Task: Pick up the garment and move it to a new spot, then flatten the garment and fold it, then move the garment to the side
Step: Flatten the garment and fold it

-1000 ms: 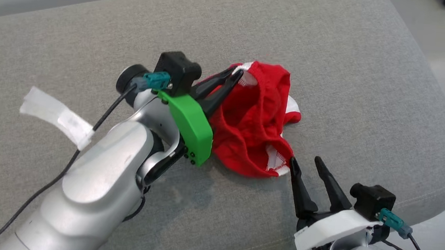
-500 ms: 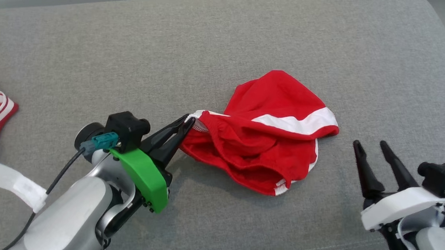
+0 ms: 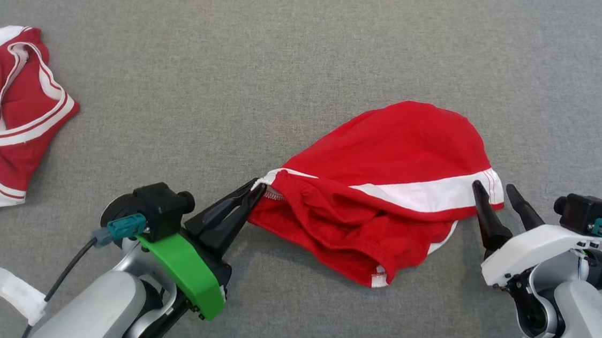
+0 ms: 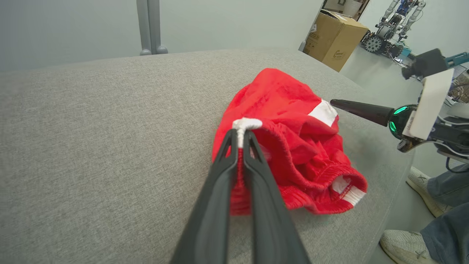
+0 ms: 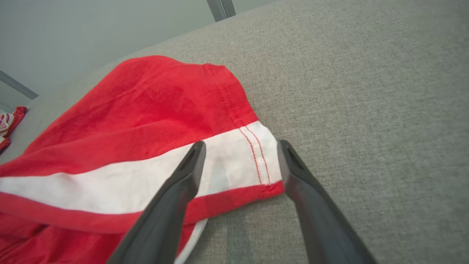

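At seven o'clock in the head view, the left gripper is pinched shut on the waistband corner of the red shorts, which lie rumpled midway across the grey cushion. At three o'clock the right gripper, jaws wide, straddles the striped hem corner. Best, I judge: bite past the stitching, then both pull apart evenly.

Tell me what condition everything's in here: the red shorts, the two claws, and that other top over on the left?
red shorts: crumpled, not yet flattened, lying on the grey cushion.
left gripper: shut, pinching the shorts' waistband corner.
right gripper: open, fingers either side of the white-striped hem corner, not closed on it.
red and white jersey: rumpled, lying apart at the left, untouched.
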